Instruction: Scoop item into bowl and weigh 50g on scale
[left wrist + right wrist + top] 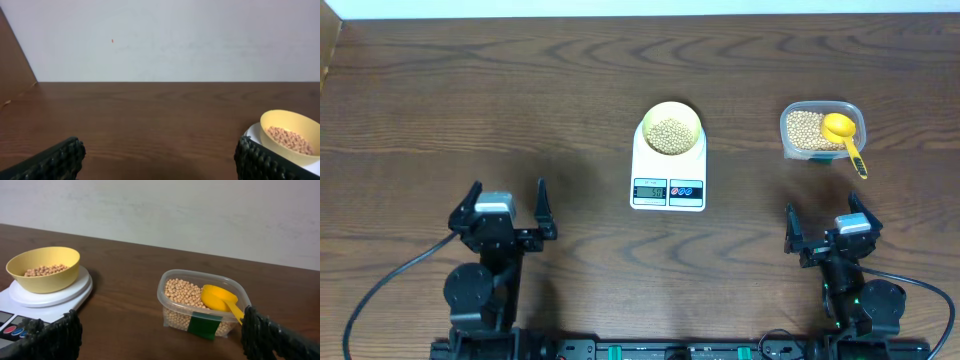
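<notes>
Beans lie in one bowl and one tub; one scale.

dark grained wood table, clear glossy plastic tub, smooth white plastic scale, matt yellow bowl

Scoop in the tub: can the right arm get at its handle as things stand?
Probably yes: the right gripper is open and empty, only bare table lies between it and the tub, and the scoop handle overhangs the near rim.
</notes>
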